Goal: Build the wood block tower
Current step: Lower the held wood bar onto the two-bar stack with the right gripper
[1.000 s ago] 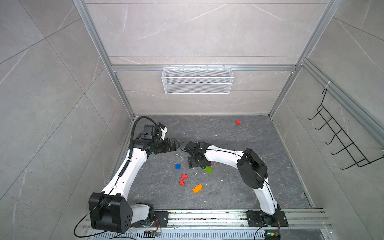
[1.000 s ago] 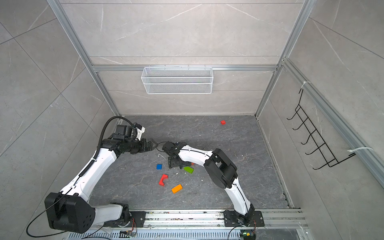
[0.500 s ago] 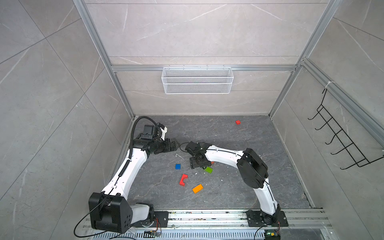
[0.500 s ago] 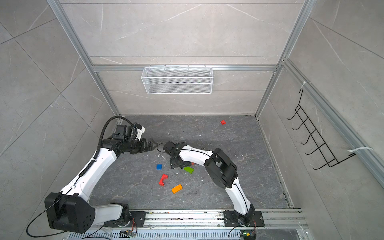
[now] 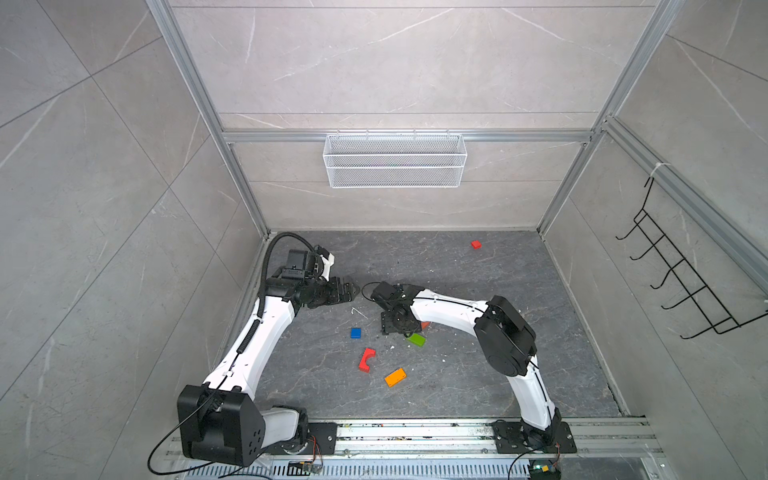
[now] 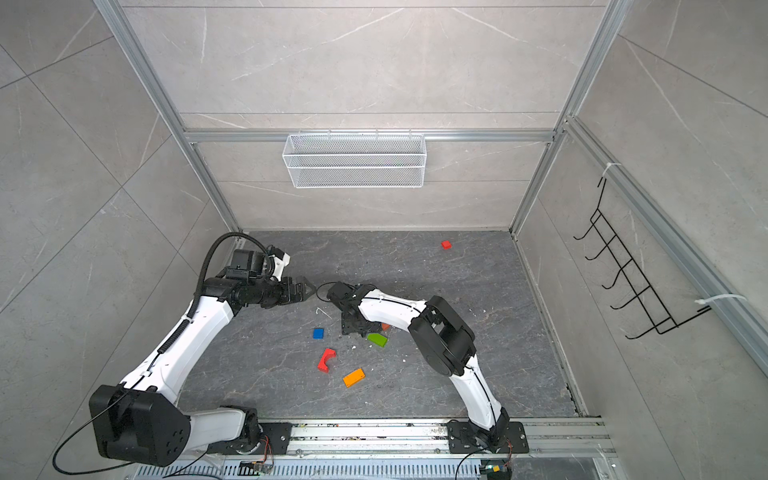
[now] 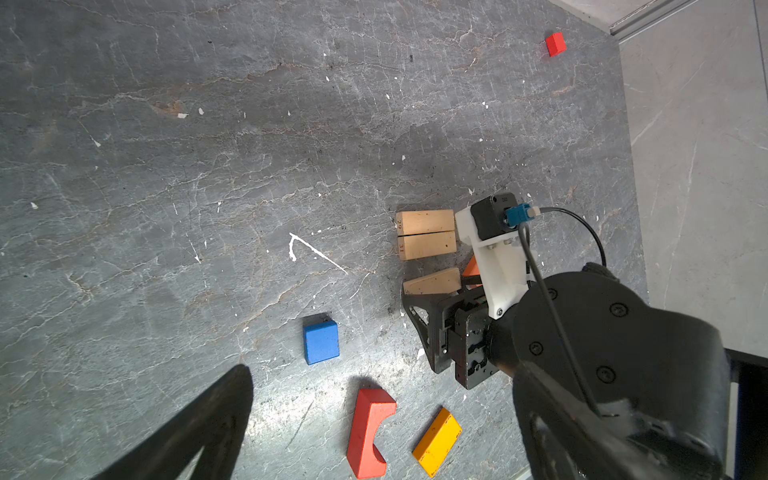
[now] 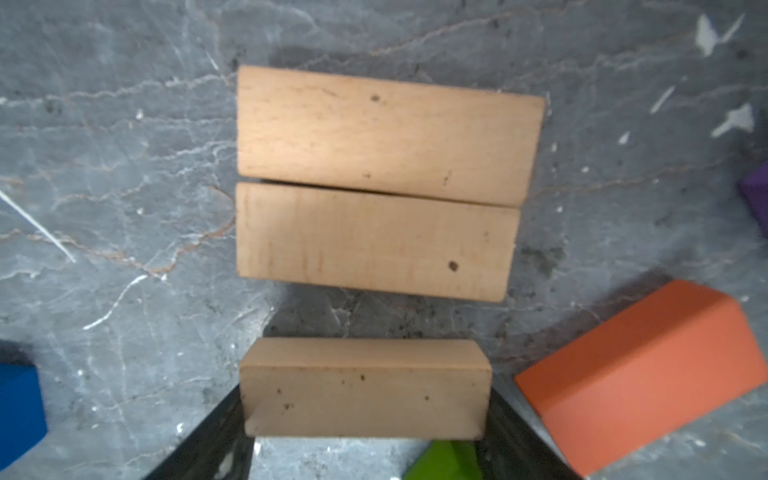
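In both top views the left gripper [image 5: 352, 290] hovers a little left of the middle of the frame, above the dark floor [image 5: 457, 386]. Its jaws stand wide apart and nothing is between them. Lower and to the right a blue block [image 5: 355, 333] lies flat. After it come a red arch block [image 5: 366, 360] and an orange block [image 5: 395, 377] toward the lower middle, all apart from each other.

At the centre the right gripper [image 8: 365, 430] points down at the floor, and its jaws press on the two ends of a separate tan bar [image 8: 363, 386]. The wood block tower [image 7: 428, 245] is here only a base. Two tan base bars [image 8: 386, 133] lie flat side by side and touch along their long sides. They are under the right wrist, so the top views hide them. The separate tan bar is near them, with a strip of floor between.

Just right of this gripper lie a green block [image 5: 416, 340] and an orange-red slab [image 8: 640, 374]. A purple piece [image 8: 757, 195] shows only at the edge of the right wrist view. A small red cube [image 5: 476, 244] sits alone at the upper right of the floor.
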Available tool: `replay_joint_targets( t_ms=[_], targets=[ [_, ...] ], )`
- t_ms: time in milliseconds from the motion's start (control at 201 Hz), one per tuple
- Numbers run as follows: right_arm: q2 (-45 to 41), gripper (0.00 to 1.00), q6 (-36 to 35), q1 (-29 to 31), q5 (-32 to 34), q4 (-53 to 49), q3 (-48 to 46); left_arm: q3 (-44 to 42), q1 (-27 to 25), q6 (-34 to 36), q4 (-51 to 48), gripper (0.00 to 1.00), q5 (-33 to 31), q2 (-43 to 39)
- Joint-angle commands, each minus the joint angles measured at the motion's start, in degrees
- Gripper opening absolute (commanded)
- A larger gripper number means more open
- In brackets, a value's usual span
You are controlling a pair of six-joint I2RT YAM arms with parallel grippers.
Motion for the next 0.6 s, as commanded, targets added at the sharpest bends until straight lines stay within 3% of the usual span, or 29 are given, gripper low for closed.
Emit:
replay_joint_targets(
  t_ms=[0,592],
  targets=[
    [1.2,0.64,1.7,-0.9,0.2,-0.5,1.7,0.1,0.2,-0.1,0.4,1.00,-0.6,-1.5],
    [4.0,0.66,1.7,-1.3,0.1,-3.9,6.4,0.2,0.2,-0.1,0.4,1.00,-0.7,-1.5]
  ],
)
